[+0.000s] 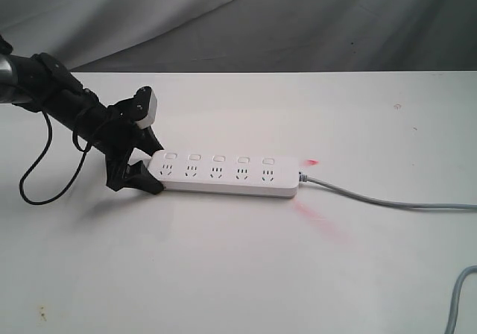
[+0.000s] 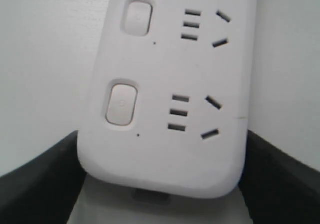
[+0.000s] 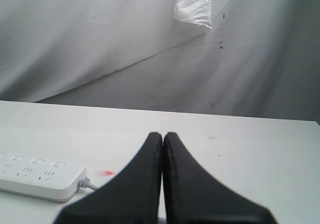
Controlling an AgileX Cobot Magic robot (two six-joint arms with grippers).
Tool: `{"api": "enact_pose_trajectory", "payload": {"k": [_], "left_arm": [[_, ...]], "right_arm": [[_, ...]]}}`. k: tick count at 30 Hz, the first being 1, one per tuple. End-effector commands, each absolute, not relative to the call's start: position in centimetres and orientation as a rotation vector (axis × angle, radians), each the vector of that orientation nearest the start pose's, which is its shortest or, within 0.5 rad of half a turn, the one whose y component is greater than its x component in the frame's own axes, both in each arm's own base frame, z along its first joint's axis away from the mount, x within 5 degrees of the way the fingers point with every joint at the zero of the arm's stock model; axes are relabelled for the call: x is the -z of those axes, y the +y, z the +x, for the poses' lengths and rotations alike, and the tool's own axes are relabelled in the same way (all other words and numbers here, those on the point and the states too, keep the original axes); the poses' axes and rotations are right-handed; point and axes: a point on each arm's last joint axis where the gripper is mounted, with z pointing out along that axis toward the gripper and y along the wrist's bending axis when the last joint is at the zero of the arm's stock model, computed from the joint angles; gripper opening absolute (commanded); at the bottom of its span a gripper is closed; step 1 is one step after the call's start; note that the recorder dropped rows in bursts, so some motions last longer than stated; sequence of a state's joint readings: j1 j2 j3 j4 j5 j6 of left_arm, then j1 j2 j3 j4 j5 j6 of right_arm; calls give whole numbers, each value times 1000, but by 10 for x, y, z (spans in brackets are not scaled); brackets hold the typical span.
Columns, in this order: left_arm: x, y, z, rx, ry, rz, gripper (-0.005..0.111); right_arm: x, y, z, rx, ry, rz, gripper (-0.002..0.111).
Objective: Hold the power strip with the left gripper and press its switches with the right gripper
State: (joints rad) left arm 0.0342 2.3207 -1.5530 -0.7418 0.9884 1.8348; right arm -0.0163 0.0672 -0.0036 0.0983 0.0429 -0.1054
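left tool grips the strip end; right tool pinched closed, apart from it

the power strip (image 1: pixel 223 177) lies flat on the white bench (image 1: pixel 223 274), near its middle, sockets up. the five switches (image 1: pixel 218 158) run in a row along its far edge. the left tool (image 1: pixel 153 168) has one black finger on each long side of the strip's rounded end, holding it. the grey cord (image 1: pixel 373 200) leaves the opposite end. the right tool (image 3: pixel 163 149) has its fingers pressed together, holds nothing, and is well apart from the strip.
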Motion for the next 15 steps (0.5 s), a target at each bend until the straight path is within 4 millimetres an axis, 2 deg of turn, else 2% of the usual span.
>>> {"api": "enact_pose_trajectory", "payload": {"k": [1, 15], "left_arm": [[-69, -36, 427, 623, 2127, 1704, 64], [-70, -36, 428, 630, 2126, 1687, 65]], "right_arm": [[-205, -1, 62, 28, 1592, 2, 0], [-205, -1, 62, 28, 1592, 2, 0]]}}
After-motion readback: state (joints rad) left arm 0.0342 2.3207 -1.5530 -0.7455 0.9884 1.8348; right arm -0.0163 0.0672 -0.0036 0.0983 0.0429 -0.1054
